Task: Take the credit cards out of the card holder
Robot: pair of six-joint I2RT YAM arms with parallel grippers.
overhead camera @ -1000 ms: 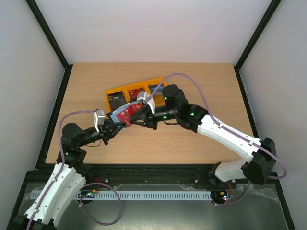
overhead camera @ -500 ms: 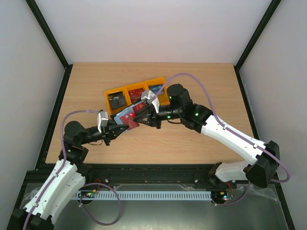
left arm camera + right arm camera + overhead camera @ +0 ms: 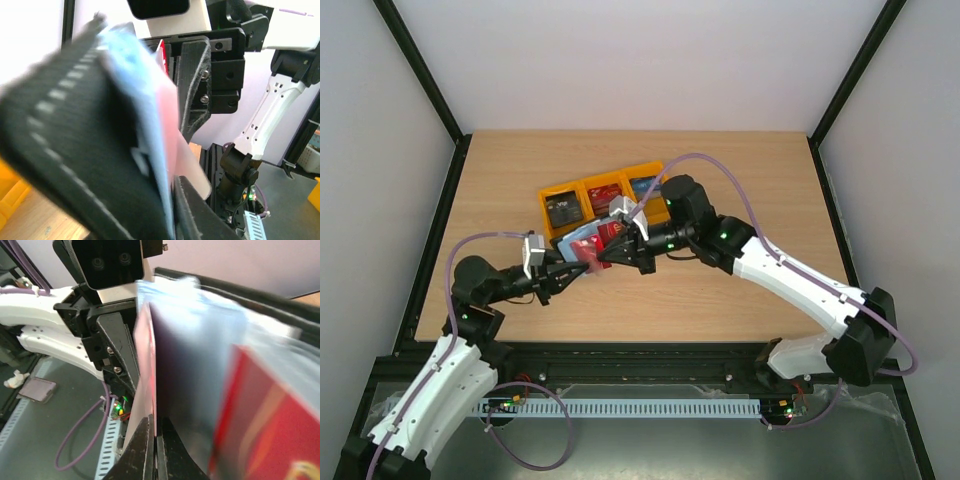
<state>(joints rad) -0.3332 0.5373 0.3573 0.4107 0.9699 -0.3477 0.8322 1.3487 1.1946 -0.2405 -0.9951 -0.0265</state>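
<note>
Left gripper: I see it [image 3: 575, 268] high over the table [image 3: 740, 180], reaching toward the middle. It is clamped on the black outer flap of the holder. In its wrist view one finger [image 3: 192, 212] presses against that flap from the lower right.
Holder: it [image 3: 578, 240] hangs between the two grippers, just on the near side of the bin. It is spread open with its blue-grey pockets facing up in the top view. It does not touch the table. The left wrist view shows the stitched black outside [image 3: 75, 145], much blurred.
Red card: it [image 3: 592, 262] sticks partway out of a pocket, its free end toward the right gripper and its other end in the pocket.
Right gripper: it [image 3: 607, 255] comes in from the right and is pinched shut on the red card. In its wrist view both fingers [image 3: 142, 452] meet at the card's lower edge.
Second red card: it [image 3: 265, 415] sits in a holder pocket further right in the right wrist view, too blurred for detail.
Bin: it [image 3: 549, 192] is yellow, lies behind the holder and has three compartments.
Bin cards: a dark card [image 3: 563, 211] lies in the left compartment, a red one in the middle and a blue one on the right.
</note>
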